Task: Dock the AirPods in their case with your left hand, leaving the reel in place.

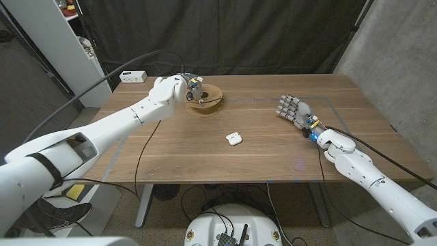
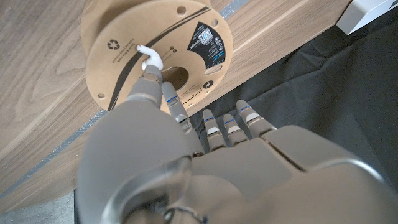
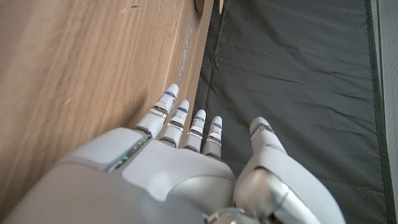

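A white AirPod [image 2: 150,56] lies at the tip of the thumb of my left hand [image 1: 176,88], on the face of the cardboard reel [image 1: 205,100]. In the left wrist view the reel [image 2: 124,37] lies flat, its printed label and centre hole showing past the fingers [image 2: 171,96]. The white AirPods case [image 1: 233,139] sits near the table's middle, in front of the reel and to its right, lid apparently open. My right hand [image 1: 295,109] stands at the right side of the table with fingers extended, holding nothing.
A small white box [image 1: 133,76] lies at the table's back left corner, also seen in the left wrist view as a white box [image 2: 372,12]. A black cable runs along the left arm. Black curtain hangs behind the table.
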